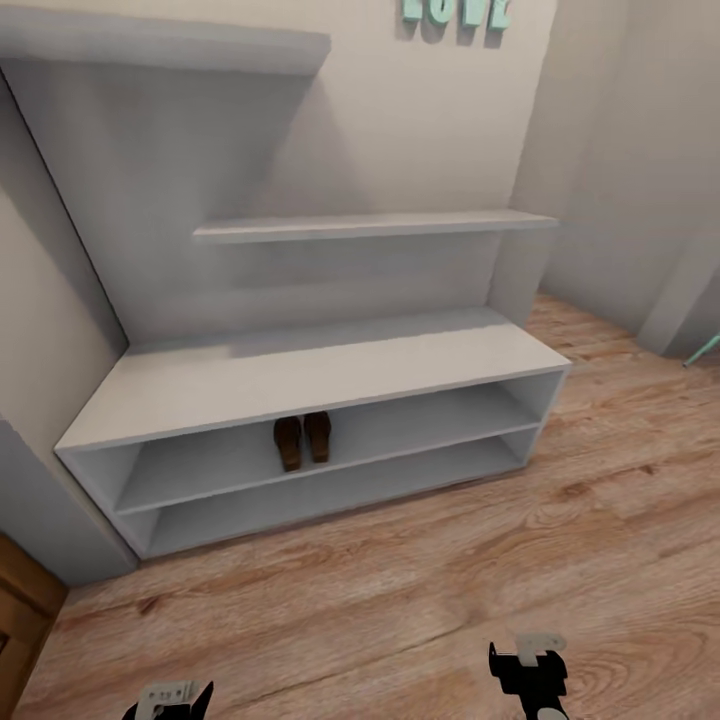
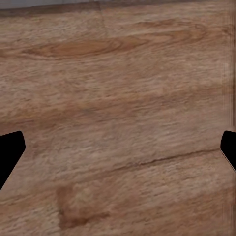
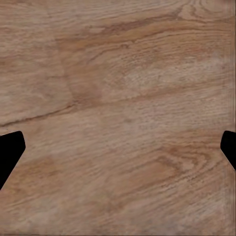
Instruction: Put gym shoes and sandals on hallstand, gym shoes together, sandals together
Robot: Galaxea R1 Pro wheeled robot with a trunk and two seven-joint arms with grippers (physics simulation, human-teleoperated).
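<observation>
- Jaws of both grippers stand wide and empty. Head view: left gripper [image 1: 170, 700] and right gripper [image 1: 530, 670] hang low over the corridor floor [image 1: 420, 580], facing the hallstand [image 1: 300, 375]. Two sandals [image 1: 303, 440] sit side by side on its upper open shelf, so that half of the job looks done. Count: two sandals, one hallstand; gym shoes remain to be fetched.
- Left wrist view: spread dark fingertips [image 2: 11, 150] frame bare wood planks.
- Right wrist view: fingertips [image 3: 11, 147] likewise apart over plank grain.
</observation>
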